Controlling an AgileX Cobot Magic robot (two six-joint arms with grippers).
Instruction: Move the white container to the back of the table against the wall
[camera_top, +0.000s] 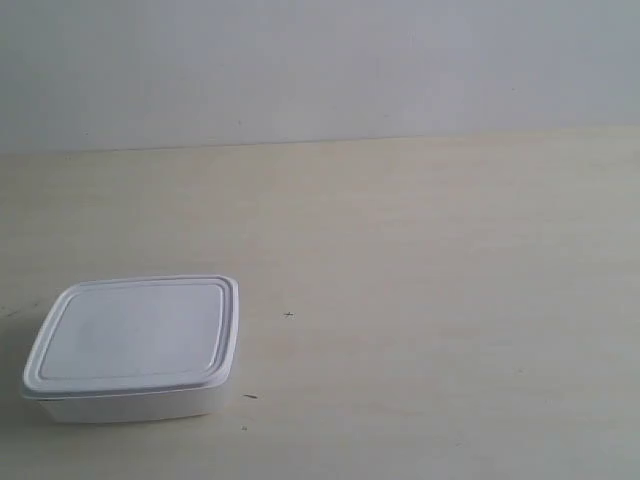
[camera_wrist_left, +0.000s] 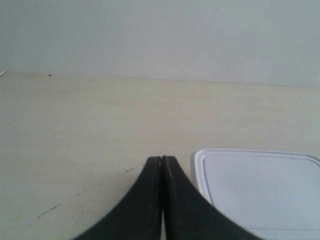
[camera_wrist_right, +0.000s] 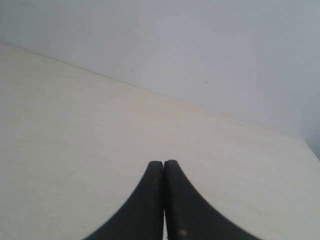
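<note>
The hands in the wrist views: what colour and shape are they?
The left hand has two matte black fingers, wide at the base and curving in to narrow rounded tips. The right hand looks the same. No cables show.

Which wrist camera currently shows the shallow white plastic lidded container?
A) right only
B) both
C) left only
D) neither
C: the shallow white plastic container lies on the table beside the shut left end effector in the left wrist view, while the right wrist view shows just the shut right end effector, the pale beige table and the grey-white wall.
</note>
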